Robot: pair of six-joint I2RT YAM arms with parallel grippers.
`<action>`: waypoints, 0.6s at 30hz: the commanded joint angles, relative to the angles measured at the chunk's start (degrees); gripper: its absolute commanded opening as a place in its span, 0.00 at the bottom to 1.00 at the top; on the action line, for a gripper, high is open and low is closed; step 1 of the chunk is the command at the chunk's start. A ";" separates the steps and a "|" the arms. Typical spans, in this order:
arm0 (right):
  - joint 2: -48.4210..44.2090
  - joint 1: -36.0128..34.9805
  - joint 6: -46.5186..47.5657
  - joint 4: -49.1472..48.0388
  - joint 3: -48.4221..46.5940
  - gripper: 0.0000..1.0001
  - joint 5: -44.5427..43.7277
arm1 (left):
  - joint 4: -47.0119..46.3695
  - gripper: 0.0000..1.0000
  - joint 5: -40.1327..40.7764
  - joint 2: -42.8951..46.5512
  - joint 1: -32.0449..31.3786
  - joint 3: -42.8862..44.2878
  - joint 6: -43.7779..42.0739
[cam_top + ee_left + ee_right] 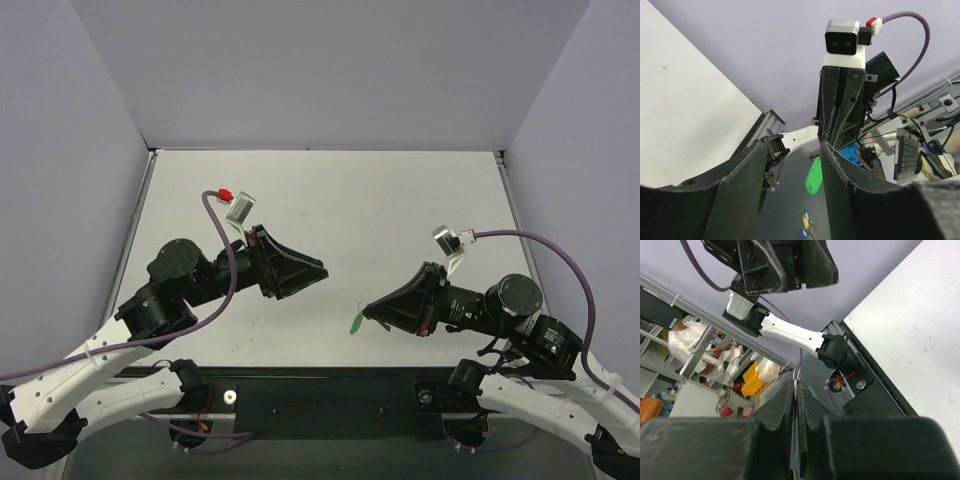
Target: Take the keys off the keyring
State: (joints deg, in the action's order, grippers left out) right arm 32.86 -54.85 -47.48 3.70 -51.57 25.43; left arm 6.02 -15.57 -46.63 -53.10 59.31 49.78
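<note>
Soft, even overhead light fills the top view; the table (330, 200) carries only faint shadows (densest toward six o'clock). Wrist views are crisp, darkest at six o'clock.

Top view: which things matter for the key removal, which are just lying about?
Job: keyring (green tag), held by right gripper; left gripper, open, empty; key sticking out from right gripper's fingers.
Not job, rig only: purple cables; wrist cameras.
</note>
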 commanded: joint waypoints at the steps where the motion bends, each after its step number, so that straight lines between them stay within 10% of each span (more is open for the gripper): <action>1: -3.06 -0.52 -0.77 -8.80 2.87 0.00 -1.78 | -10.76 0.57 -0.69 -1.26 -2.61 -1.39 2.25; 18: -4.91 -0.43 0.02 -8.28 4.20 0.00 -3.20 | -17.27 0.49 5.82 -5.13 -14.05 -4.82 -2.22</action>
State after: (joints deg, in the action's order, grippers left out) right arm 27.73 -54.85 -48.99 -1.10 -46.00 21.85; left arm -5.39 -11.18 -52.56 -66.85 54.92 49.19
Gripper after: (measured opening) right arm 0.009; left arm 0.499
